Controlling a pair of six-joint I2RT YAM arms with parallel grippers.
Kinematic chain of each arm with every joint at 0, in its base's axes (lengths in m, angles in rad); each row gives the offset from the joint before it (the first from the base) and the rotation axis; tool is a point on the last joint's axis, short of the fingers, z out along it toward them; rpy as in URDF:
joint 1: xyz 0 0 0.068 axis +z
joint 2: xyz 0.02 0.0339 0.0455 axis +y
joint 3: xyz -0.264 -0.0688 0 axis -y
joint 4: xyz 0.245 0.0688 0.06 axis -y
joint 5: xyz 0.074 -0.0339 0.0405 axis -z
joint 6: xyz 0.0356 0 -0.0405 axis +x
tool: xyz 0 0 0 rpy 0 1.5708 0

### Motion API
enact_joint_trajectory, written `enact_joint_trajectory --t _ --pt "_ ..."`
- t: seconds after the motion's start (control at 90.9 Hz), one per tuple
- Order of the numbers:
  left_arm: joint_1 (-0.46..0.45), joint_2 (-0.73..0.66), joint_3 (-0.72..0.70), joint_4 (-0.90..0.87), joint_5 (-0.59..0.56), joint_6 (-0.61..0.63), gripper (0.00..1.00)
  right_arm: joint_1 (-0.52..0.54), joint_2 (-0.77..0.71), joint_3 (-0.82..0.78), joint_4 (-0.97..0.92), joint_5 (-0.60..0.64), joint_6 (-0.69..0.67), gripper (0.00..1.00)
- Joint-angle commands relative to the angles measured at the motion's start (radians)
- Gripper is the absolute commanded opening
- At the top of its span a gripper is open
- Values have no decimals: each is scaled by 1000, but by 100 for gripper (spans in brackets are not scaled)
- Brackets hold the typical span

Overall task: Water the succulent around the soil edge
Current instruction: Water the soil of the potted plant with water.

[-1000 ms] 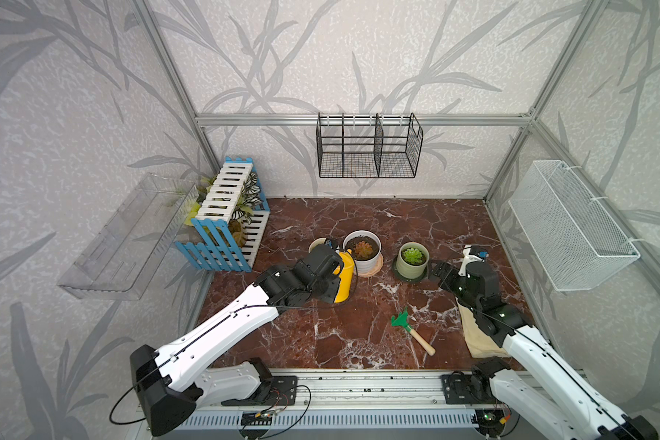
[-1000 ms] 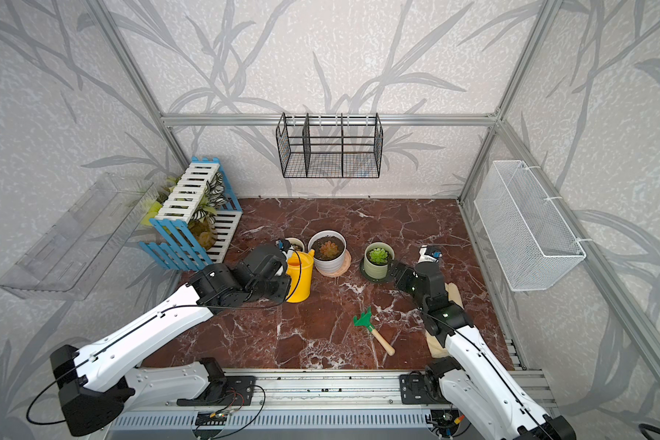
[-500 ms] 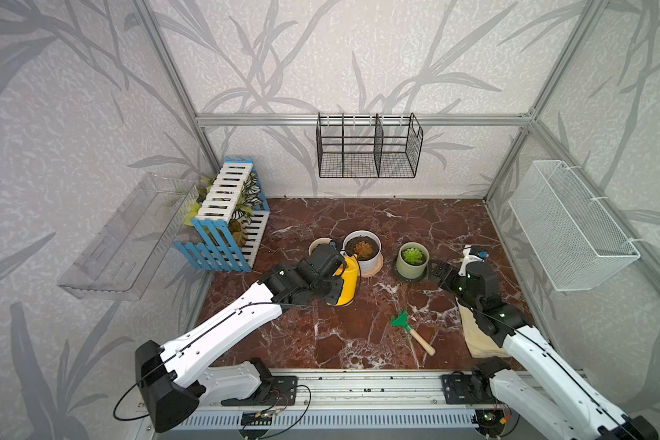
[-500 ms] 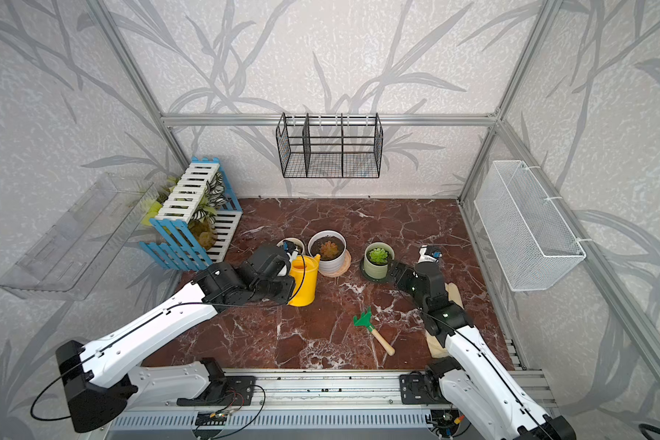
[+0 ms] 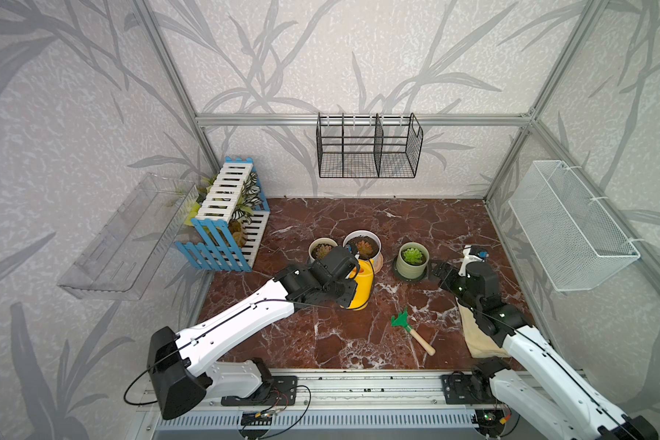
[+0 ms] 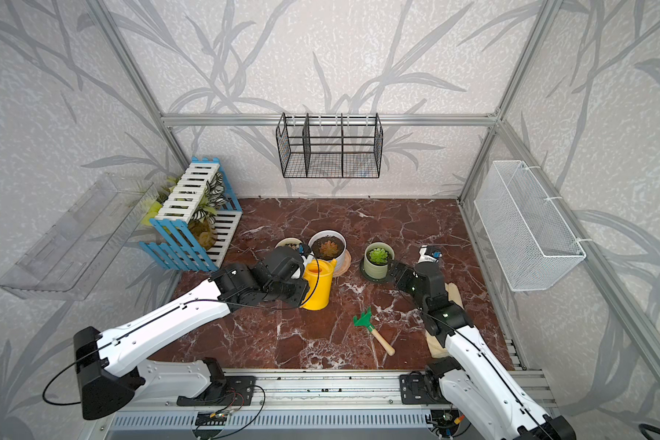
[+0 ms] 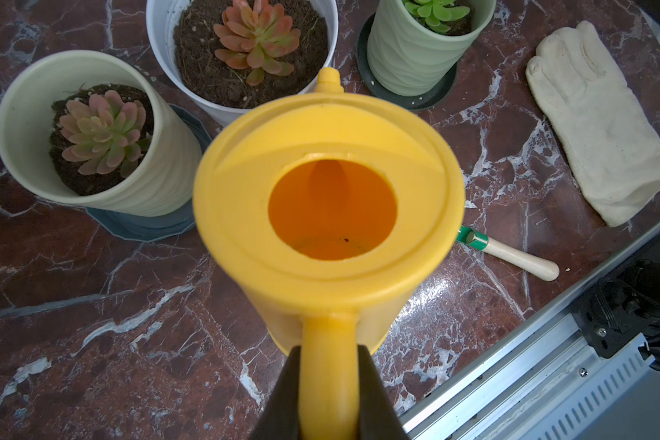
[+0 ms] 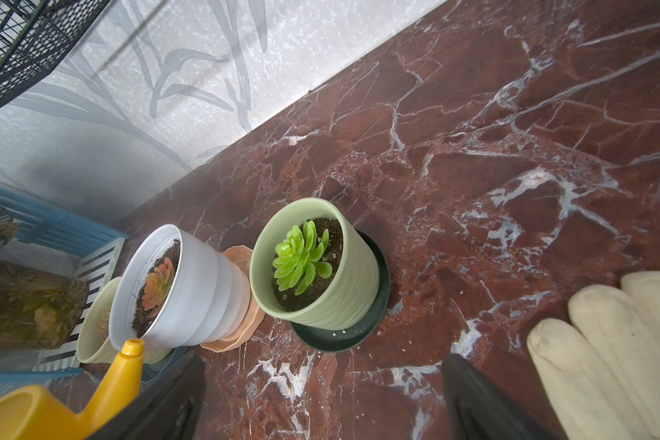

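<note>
**Spotter:** Well, start with both top views. Where is your plant?

**Second:** Your succulent (image 5: 412, 254) sits right of centre on the table (image 5: 321, 224). It is a small bright green rosette in a pale ribbed pot (image 5: 409, 269) on a dark round saucer (image 5: 400, 275). The white pot (image 5: 374, 244) stands to its left, apart from it. In front of that one you have the yellow watering can (image 5: 362, 291), upright, with your left tool (image 5: 346, 293) on its handle side. Your right tool (image 5: 437, 268) hangs just beside the saucer, on the side away from the can.

**Spotter:** And your left wrist view?

**Second:** Your left tool is pinched tight on the can's handle, with a dark finger (image 7: 288, 396) on either side. You look straight down the round filler hole. The spout (image 7: 328, 78) points toward the pots. The frame edge cuts the succulent, so you see only a few pointed leaves. A cream glove (image 7: 595, 125) lies flat nearby, and the rake (image 7: 511, 253) shows beside the can.

**Spotter:** Right wrist?

**Second:** Your right tool's jaws stand wide apart with nothing between them, and the pot lies beyond the gap. The leaves are lime green, pointed and tightly layered, and the rosette sits off-centre in the pot. The soil edge (image 8: 330, 232) is a dark brown, crumbly ring under the rim, broader on one side and dotted with a few pale specks.
</note>
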Motion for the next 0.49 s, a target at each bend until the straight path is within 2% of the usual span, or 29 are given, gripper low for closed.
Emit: enact_joint_trajectory --t 0.0,0.484 --pt "-3 3 34 39 -8 15 0 -4 -2 -2 2 10 4 98" --pt "22 -97 -23 -6 -102 -31 0 -2 -1 -3 4 6 7 98"
